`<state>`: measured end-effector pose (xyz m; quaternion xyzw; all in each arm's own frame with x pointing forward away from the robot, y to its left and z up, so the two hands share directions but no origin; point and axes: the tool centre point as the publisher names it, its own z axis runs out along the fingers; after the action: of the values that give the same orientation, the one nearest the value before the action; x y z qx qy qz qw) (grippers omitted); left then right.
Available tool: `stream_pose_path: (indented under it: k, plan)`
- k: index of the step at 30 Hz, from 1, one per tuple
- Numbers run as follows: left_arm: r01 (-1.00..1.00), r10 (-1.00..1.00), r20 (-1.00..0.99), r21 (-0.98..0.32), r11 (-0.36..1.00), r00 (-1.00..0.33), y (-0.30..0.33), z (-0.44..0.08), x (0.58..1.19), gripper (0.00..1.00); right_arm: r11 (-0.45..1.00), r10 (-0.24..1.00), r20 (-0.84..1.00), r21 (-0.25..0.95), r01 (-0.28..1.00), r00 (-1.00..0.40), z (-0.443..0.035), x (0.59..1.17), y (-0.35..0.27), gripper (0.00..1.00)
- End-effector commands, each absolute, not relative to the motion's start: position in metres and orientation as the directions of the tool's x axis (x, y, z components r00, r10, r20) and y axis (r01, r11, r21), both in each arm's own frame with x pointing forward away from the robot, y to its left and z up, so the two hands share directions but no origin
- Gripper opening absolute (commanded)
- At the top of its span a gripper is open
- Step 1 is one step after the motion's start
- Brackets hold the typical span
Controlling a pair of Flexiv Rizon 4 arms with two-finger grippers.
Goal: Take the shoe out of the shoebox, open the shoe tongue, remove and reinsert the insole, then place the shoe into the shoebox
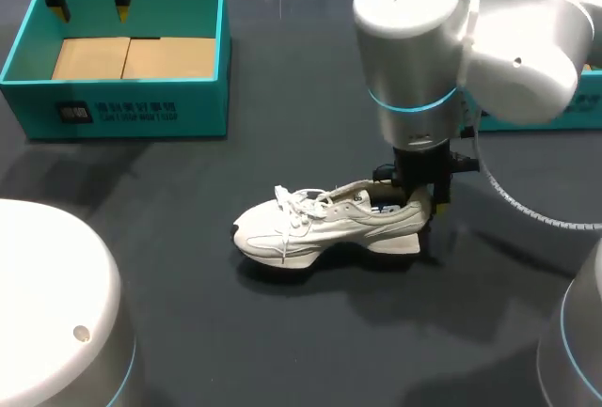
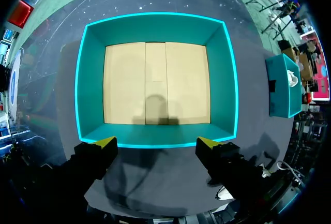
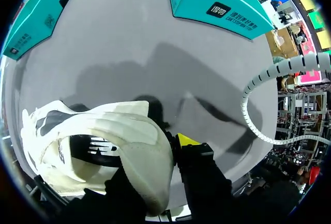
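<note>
Head view: right fingers (image 1: 439, 195) pinch the shoe (image 1: 320, 228); left fingers (image 1: 59, 7) hang spread above the shoebox (image 1: 193, 101).

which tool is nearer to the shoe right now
Right. The right tool is clamped on the heel of the shoe, one finger inside and one outside. The left tool hangs open over the shoebox, well away from it.

Quick count — two white shoes (image 1: 324, 228), two teal shoeboxes (left shoebox (image 1: 141, 111), right shoebox (image 1: 576, 114)), two grippers — left gripper (image 1: 89, 7), right gripper (image 1: 420, 202).
</note>
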<state>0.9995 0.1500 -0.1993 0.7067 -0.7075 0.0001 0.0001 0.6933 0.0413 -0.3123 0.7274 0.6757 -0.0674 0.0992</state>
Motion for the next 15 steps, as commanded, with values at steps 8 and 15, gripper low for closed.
stream_pose_path:
  k: [8, 15]
  plan:
    - [-1.0, -1.0, 0.0, 0.0, 0.001, -0.001, 0.15, -0.199, 1.0, 1.0, -0.068, 0.968, -0.239, 0.052, 0.996, 0.079, -0.313, 0.695, 0.046, 0.0]
    - [-1.0, -1.0, 0.0, 0.0, 0.001, -0.001, 0.15, -0.199, 1.0, 1.0, -0.1, 0.961, -0.253, 0.069, 0.993, 0.115, -0.332, 0.669, 0.055, 0.0]
